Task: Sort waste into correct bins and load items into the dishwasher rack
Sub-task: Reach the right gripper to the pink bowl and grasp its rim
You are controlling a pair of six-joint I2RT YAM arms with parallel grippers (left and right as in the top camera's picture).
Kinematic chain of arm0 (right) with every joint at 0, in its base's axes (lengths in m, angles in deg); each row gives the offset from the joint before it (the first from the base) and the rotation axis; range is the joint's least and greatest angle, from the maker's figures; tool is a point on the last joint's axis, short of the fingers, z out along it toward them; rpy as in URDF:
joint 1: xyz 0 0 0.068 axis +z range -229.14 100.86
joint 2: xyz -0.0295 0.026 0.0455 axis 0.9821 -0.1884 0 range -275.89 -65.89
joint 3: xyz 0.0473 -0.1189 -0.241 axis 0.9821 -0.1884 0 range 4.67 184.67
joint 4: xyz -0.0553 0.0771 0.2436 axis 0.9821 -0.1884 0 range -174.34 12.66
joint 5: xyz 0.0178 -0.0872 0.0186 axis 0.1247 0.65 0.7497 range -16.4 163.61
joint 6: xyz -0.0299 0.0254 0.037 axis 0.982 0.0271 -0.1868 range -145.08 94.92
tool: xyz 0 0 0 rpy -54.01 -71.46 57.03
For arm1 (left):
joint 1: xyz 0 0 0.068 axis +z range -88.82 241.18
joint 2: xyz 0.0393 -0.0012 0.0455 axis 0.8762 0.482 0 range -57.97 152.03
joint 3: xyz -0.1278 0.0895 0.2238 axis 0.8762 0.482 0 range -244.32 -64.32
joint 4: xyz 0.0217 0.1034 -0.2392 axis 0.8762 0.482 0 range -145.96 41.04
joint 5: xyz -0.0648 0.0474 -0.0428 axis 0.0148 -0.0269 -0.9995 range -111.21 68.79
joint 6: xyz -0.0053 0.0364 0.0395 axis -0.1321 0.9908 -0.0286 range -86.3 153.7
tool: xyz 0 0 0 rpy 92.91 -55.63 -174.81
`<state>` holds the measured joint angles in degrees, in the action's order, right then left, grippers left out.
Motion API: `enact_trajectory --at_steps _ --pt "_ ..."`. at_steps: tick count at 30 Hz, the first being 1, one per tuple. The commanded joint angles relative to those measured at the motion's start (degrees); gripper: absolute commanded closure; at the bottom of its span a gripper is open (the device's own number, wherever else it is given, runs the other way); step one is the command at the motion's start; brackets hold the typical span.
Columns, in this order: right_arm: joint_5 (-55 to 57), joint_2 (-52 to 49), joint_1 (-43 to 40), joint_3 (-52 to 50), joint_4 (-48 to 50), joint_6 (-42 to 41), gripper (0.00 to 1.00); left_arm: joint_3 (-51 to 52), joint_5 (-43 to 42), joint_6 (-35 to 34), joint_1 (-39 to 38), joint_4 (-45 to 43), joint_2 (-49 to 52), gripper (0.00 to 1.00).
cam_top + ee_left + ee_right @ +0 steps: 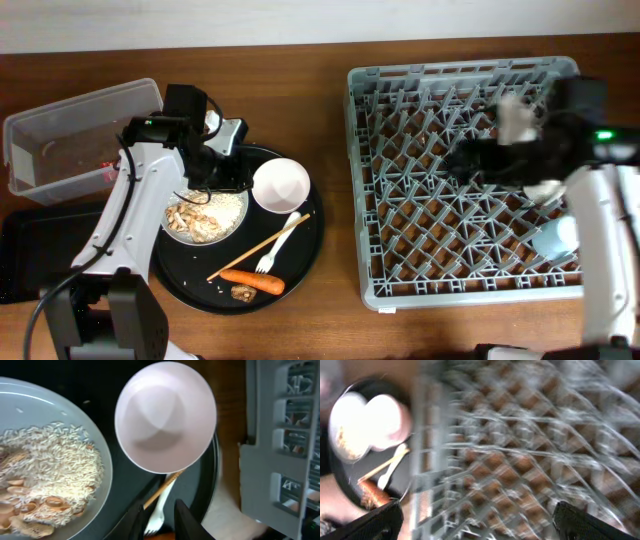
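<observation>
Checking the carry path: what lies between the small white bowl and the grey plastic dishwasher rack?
Only the round black tray's rim, then bare brown wooden tabletop, seen overhead.

rack (420,230) centre: free, pegs (420,120) upright | bowl (281,186): plate (40,405) just beside, fork (282,240) near

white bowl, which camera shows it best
Left wrist: the small white bowl is large in frame, sharp, visibly empty. Overhead shows it small, beside the plate. Right wrist gives only a motion-blurred white blob.
</observation>
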<state>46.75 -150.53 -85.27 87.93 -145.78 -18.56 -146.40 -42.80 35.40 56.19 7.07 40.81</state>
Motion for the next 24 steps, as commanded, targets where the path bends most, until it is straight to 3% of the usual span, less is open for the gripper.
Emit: enact_trajectory --at_steps 1,4,8,12,15,19,22,24 --pt "-0.6 0.0 12.2 0.8 3.8 0.3 0.01 -0.5 4.2 -2.3 0.2 0.2 -1.1 0.79" --pt "4.0 -2.5 23.7 0.8 9.4 -2.4 0.01 -0.5 13.6 -10.7 0.5 1.8 -1.1 0.79" --pt "8.2 -8.0 33.7 0.8 17.6 -5.9 0.02 -0.5 14.1 -13.3 4.1 3.0 -1.1 0.73" --pt "12.7 -14.4 39.1 0.8 24.1 -9.3 0.04 -0.5 13.9 -14.1 9.0 4.2 -1.1 0.59" --pt "18.9 -19.7 40.8 0.8 27.4 -15.1 0.15 -0.5 14.0 -14.1 11.0 4.5 -1.1 0.54" --pt "19.6 -26.3 41.1 0.8 31.7 -20.9 0.38 -0.5 14.0 -14.1 11.3 4.3 -1.1 0.53" --pt "19.6 -29.1 41.5 0.8 33.9 -22.1 0.43 -0.5 14.0 -14.1 11.3 4.3 -1.1 0.53" --pt "19.9 -31.2 41.9 0.8 35.1 -24.3 0.52 -0.5 14.0 -14.1 11.3 4.3 -1.1 0.53"
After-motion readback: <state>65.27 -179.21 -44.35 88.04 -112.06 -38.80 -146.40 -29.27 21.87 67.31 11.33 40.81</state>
